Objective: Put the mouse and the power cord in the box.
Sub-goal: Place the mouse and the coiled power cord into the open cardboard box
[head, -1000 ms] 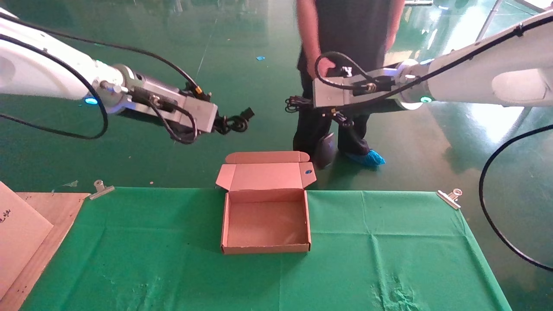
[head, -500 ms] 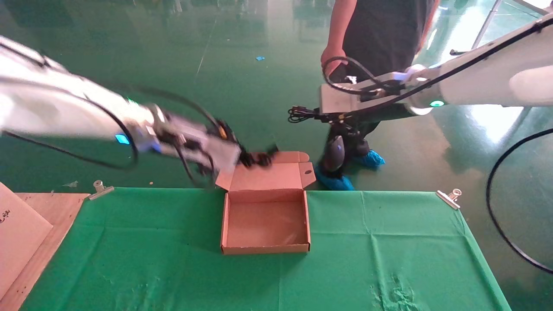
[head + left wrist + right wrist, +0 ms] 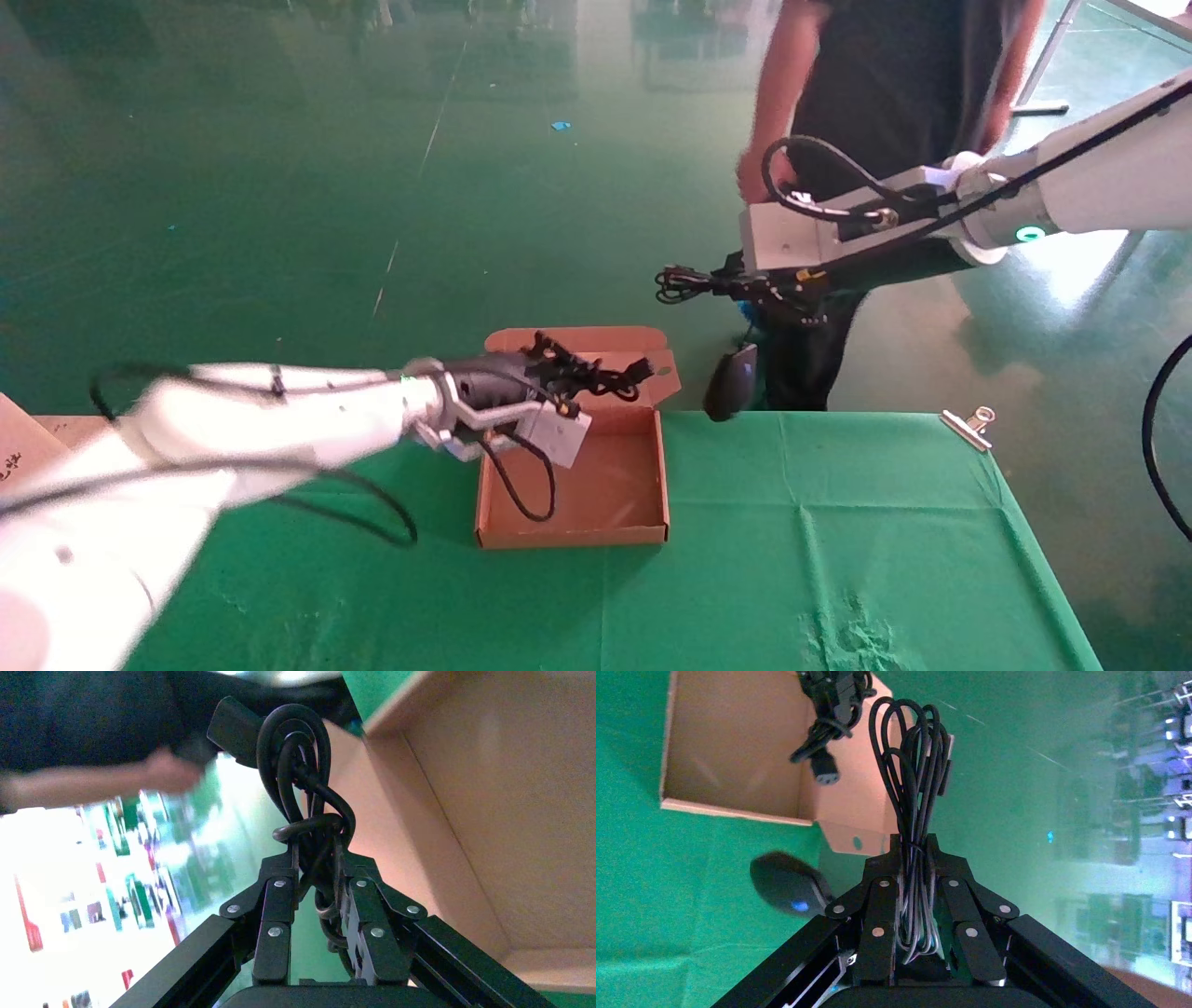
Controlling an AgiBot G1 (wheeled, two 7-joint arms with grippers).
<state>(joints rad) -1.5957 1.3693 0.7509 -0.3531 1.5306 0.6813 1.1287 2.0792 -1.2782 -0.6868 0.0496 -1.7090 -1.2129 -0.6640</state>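
The brown box lies open on the green cloth with its lid folded back. My left gripper hangs over the box's far half, shut on the knotted black power cord; in the left wrist view the cord sticks out past the fingers beside the box wall. My right gripper hovers beyond the box's far right corner, shut on the mouse's thin coiled cable. The black mouse dangles below it at the table's far edge, its blue mark showing.
A person in dark clothes stands just behind the table, close to my right arm. A metal clip pins the green cloth at the far right corner. A wooden board shows at the left edge.
My left arm swung down and to the right, carrying the power cord from above the floor to over the box. The right gripper shifted right and lower with the dangling mouse. The person stepped right.
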